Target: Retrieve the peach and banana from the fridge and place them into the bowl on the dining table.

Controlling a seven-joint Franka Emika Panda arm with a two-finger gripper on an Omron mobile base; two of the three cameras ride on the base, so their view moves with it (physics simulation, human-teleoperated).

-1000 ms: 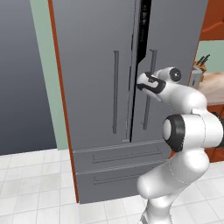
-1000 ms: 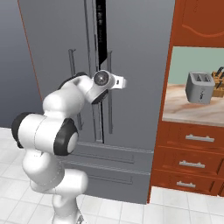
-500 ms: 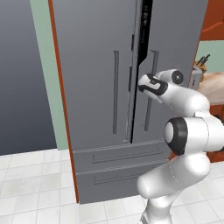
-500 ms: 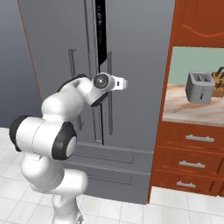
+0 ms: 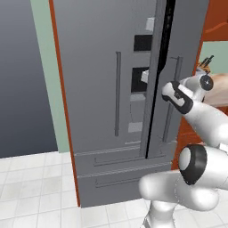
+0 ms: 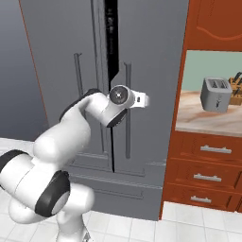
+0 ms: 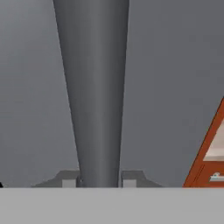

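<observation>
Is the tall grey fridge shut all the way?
No, the tall grey fridge has its right door pulled ajar, showing a dark gap with white door bins inside.

Base views flanking the arm, both facing the fridge (image 5: 111,89) — hand view close-up.

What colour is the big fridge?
Matte grey; the fridge shows best in the left base view.

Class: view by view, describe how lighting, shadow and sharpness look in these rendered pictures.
Left base view: flat light, black gap on the fridge. Right base view: soft shade beside the handle, toaster crisp. Hand view: the handle, close up, looks smooth and soft-edged, without glare.
</observation>
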